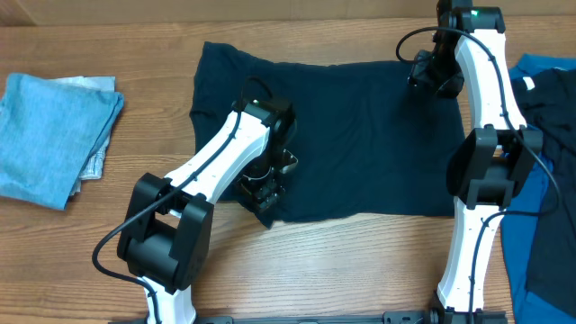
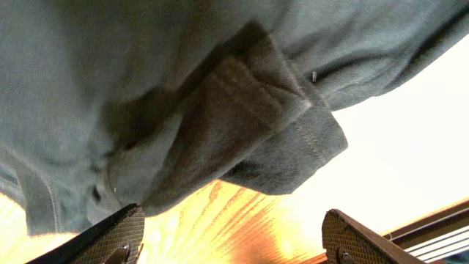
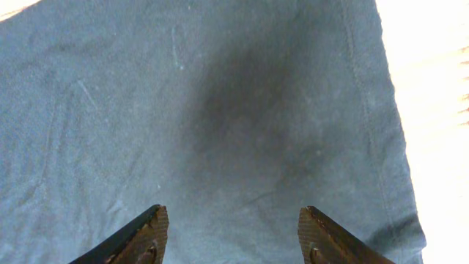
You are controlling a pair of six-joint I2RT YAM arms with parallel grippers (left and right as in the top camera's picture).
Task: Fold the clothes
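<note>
A very dark navy garment [image 1: 360, 135] lies spread flat across the middle of the table. My left gripper [image 1: 268, 180] hovers over its front left corner. In the left wrist view the jaws stand wide apart over bare wood, with a folded sleeve edge [image 2: 249, 125] just beyond the gripper [image 2: 234, 227]; nothing is between the fingers. My right gripper [image 1: 430, 72] is at the garment's far right corner. In the right wrist view it [image 3: 233, 227] is open above flat dark cloth [image 3: 220, 110], holding nothing.
A folded light blue garment [image 1: 49, 135] with a pale grey one [image 1: 97, 157] under it lies at the left. A royal blue garment [image 1: 544, 180] with dark cloth on it lies at the right edge. Both arms' white links stand over the table.
</note>
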